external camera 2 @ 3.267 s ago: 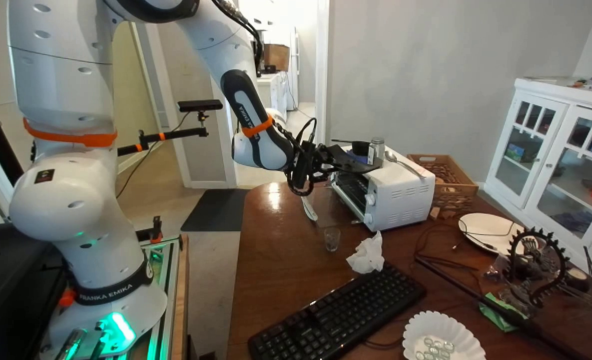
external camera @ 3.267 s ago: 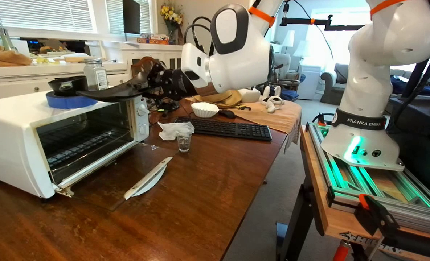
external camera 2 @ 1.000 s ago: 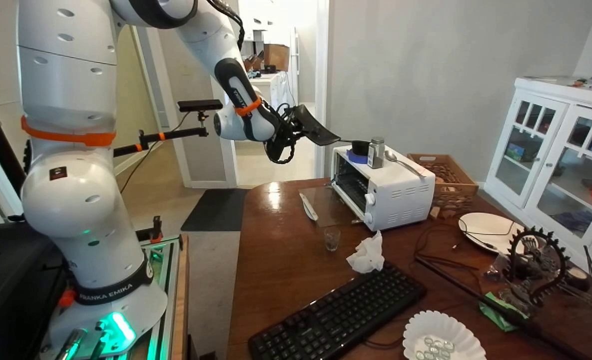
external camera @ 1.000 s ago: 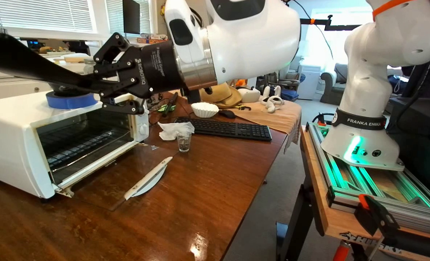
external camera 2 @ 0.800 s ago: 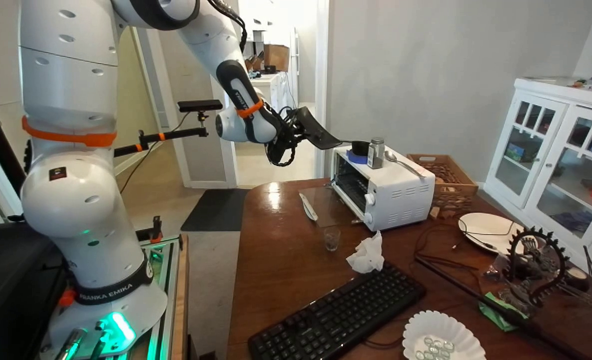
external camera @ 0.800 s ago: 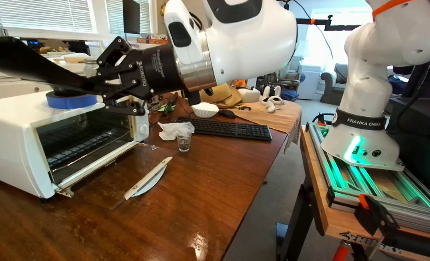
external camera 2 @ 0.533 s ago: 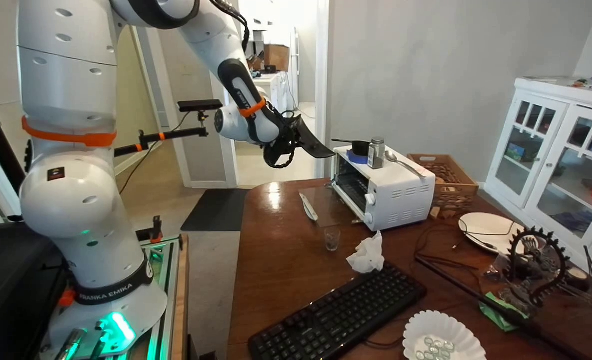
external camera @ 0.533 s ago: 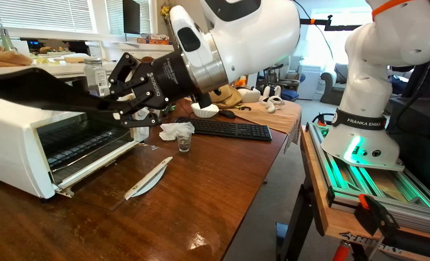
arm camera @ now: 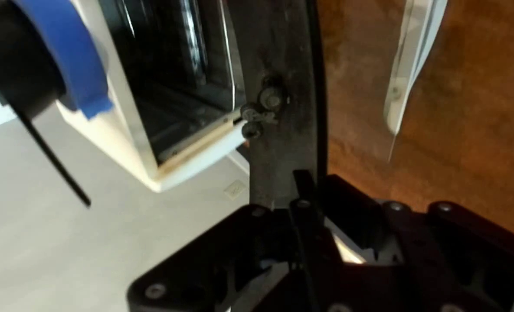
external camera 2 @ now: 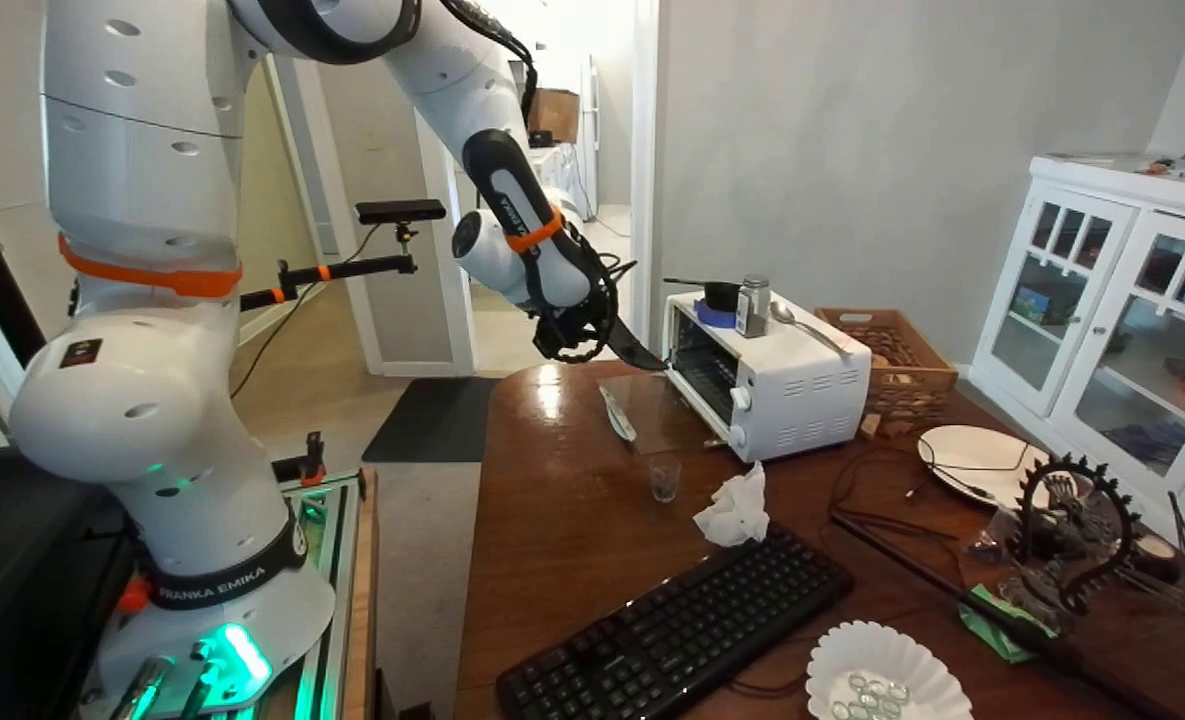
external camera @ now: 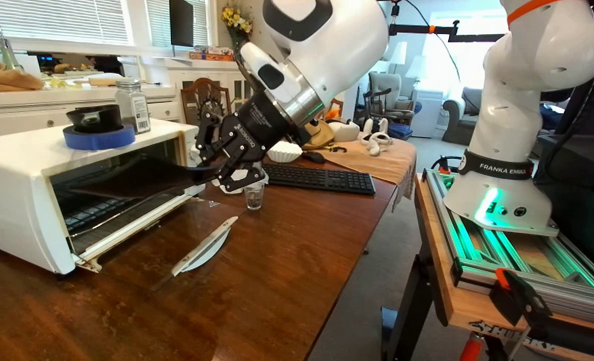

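My gripper (external camera: 215, 173) is shut on the end of a black curved tray (external camera: 136, 178). The gripper also shows in an exterior view (external camera 2: 584, 335) and in the wrist view (arm camera: 315, 184). The tray slants down toward the open front of a white toaster oven (external camera: 13, 200); it also shows in an exterior view (external camera 2: 635, 350). I cannot tell whether its tip is inside the oven or touches it. In the wrist view, small round dark bolts show on the tray (arm camera: 278, 39). The oven's glass door is folded down, its white handle (external camera: 205, 246) on the table.
On the oven stand blue tape (external camera: 99, 138), a black cup (external camera: 93, 118), a glass jar (external camera: 132, 105) and a spoon (external camera 2: 807, 328). A small glass (external camera: 254, 195), crumpled tissue (external camera 2: 735, 508), keyboard (external camera 2: 682, 630) and white fluted bowl (external camera 2: 887, 655) with glass pieces are on the table.
The gripper and tray were above the oven's front edge, at the level of its top. They have come down and tilted, so the tray now points at the oven opening. The grip is unchanged.
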